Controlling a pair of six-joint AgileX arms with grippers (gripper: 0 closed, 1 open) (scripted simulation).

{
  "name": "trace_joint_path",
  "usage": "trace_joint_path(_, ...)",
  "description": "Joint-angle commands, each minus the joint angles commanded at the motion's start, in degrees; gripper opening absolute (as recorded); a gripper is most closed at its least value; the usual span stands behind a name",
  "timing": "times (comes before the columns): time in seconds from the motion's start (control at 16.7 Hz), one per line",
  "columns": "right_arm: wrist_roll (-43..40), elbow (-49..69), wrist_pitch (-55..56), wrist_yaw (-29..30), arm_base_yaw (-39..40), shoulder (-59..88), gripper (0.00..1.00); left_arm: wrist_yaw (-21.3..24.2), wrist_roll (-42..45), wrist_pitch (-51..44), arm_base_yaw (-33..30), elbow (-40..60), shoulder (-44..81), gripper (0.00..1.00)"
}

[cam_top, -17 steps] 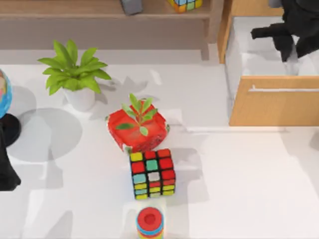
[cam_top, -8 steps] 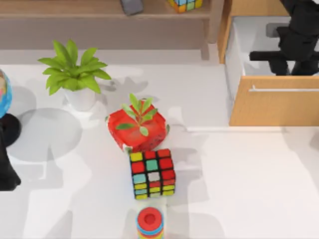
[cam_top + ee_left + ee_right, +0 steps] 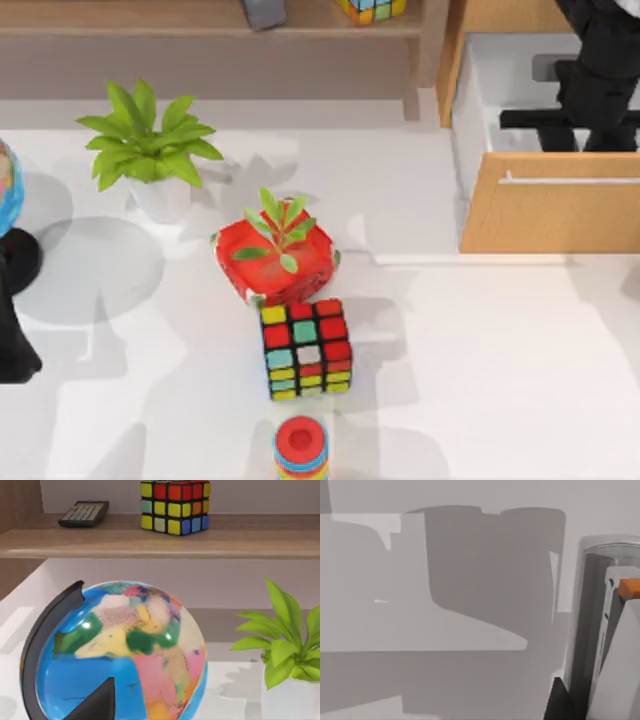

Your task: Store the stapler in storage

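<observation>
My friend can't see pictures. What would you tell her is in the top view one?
The right gripper reaches down into an open wooden drawer at the table's right. Left of it stand a leafy plant, a red pot, a colourful cube, stacked rings and a globe.

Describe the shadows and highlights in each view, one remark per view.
Top view: soft grey shadows fall beside the red pot and cube, and across the table. Left wrist view: small bright highlights on the globe. Right wrist view: broad hard-edged shadows across the white drawer interior beside the stapler.
</observation>
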Motion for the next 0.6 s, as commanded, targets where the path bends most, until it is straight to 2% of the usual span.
trace_joint_path(0.12,0.0,0.0,0.0,0.0,0.0,0.0,0.00,0.0,0.0,0.0,0.0,0.0,0.0,1.00)
trace_joint_path(0.6,0.0,0.0,0.0,0.0,0.0,0.0,0.60,0.0,0.0,0.0,0.0,0.0,0.0,1.00)
